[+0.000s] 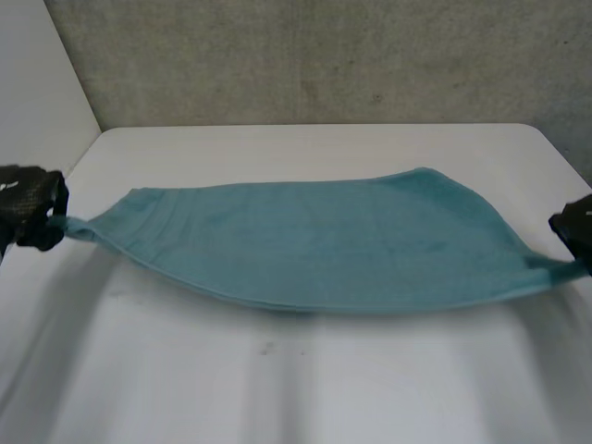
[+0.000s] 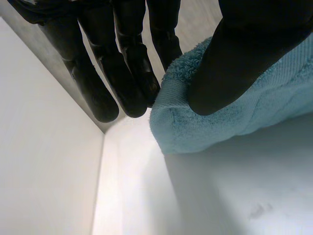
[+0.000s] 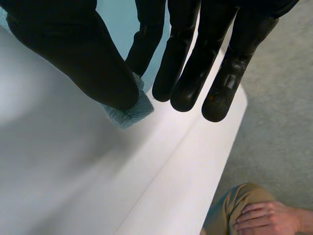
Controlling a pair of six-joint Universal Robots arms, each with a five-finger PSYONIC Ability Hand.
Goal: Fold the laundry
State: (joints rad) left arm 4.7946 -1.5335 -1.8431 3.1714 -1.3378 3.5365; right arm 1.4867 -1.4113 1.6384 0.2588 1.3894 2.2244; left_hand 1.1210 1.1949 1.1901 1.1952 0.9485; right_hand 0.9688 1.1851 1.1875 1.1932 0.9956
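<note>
Towel: the teal towel [image 1: 324, 240] is hanging stretched between the two hands over the white table [image 1: 305, 398], sagging in the middle and casting a shadow on the tabletop; whether its lowest part is touching the table cannot be told.
Towel's near edge: it is showing a single hem, with the cloth spread out between the hands.
Left hand: the left hand [image 1: 32, 208] is gripping the towel's left end at the table's left side.
Left fingers: in the left wrist view the thumb is pressing down on the thick towel corner while the straight fingers [image 2: 122, 78] are backing it from the other side, pinching the cloth.
Right hand: the right hand [image 1: 575, 229] is holding the towel's right end, pulled out to a point near the table's right edge.
Right fingers: in the right wrist view the thumb and one of the fingers [image 3: 144, 44] are pinching a small tip of the towel; the rest are pointing straight out past it.
Beyond the table: a person's hand [image 3: 266, 220] is resting on a tan trouser leg [image 3: 227, 205] above the grey floor [image 3: 283, 122].
</note>
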